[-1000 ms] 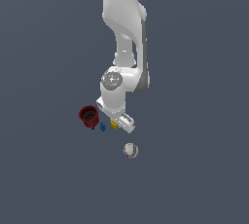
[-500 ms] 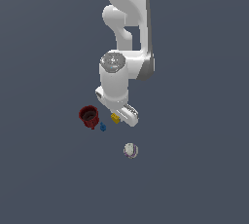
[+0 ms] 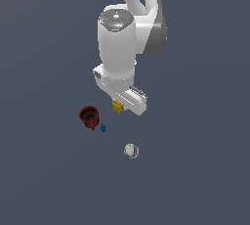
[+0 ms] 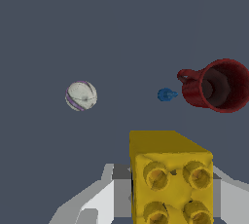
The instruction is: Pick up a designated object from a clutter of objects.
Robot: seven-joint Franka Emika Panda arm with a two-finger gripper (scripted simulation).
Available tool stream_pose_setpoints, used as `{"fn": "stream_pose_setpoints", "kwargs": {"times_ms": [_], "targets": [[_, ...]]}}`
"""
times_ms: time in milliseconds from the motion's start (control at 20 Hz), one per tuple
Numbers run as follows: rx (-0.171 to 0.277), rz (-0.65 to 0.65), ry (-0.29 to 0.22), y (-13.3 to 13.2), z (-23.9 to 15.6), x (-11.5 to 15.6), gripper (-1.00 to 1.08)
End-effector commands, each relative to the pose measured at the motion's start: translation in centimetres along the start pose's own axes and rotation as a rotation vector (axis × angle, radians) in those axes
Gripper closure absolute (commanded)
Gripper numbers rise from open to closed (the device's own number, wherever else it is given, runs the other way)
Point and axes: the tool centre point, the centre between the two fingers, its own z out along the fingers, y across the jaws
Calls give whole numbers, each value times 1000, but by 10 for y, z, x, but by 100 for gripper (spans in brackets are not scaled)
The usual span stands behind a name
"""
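The designated object, a yellow cube [image 3: 117, 106] [image 4: 169, 175] with round studs on one face, is clamped in my gripper [image 3: 118, 107] and hangs above the floor. In the wrist view it fills the near foreground between grey fingers [image 4: 99, 199]. Left on the floor from the clutter are a dark red cup [image 3: 89, 116] [image 4: 219, 85] with a handle, a tiny blue piece [image 3: 103, 127] [image 4: 166, 94] beside it, and a whitish ball [image 3: 131, 151] [image 4: 81, 96] with faint purple markings.
The white arm [image 3: 122, 38] rises above the gripper toward the top of the exterior view. The floor [image 3: 195, 170] is plain dark grey.
The arm has risen, carrying the yellow cube up from its spot between the blue piece and the ball. The cup, blue piece and ball have stayed put.
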Motion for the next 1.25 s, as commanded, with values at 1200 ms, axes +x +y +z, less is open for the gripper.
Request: {"fn": "stream_pose_setpoints", "kwargs": {"times_ms": [1200], "targets": [[1,-1,-1,-32,-161,4,108]]}}
